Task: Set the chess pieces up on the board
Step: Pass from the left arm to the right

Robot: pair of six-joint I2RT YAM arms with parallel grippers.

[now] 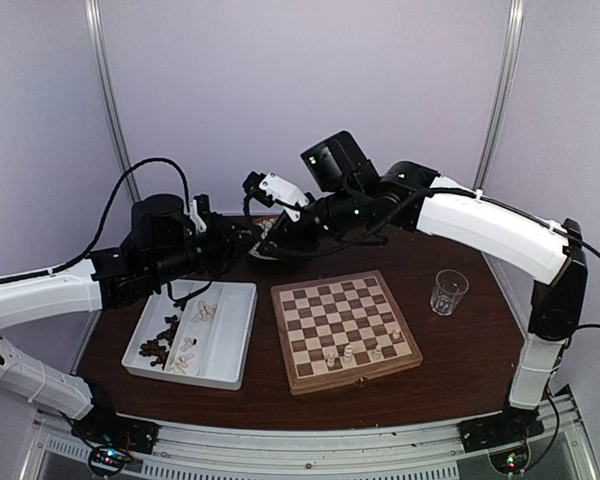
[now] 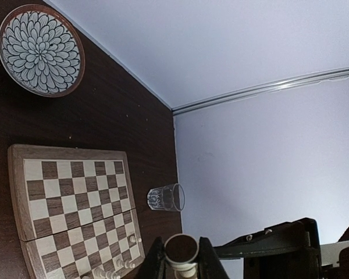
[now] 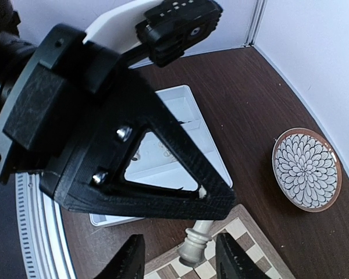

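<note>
1. Currently the left tool [image 2: 181, 263] is pinching a cream-white turned wooden chess piece [image 3: 193, 244]. At the bottom centre of the left wrist view, the piece's round dark base sticks out free toward the camera.
2. My right tool [image 3: 181, 251] is spread wide, with one finger on each side of that piece at the bottom of the right wrist view. I cannot tell whether either finger touches it.
3. Both tools meet in mid-air at the upper centre of the top view, over the far part of the dark brown table [image 1: 460, 350]. They are well apart from the square checked wooden board [image 1: 332, 303] at lower centre.
4. A few cream pieces [image 1: 348, 352] stand on the rows nearest the bottom of the frame. More lie in the white three-compartment tray [image 1: 235, 340] at lower left.
5. I judge the piece light, stiff and smooth, so it could twist or slip in a handover. I would take it squarely on the narrow stem just above the base before the left lets go.
</note>
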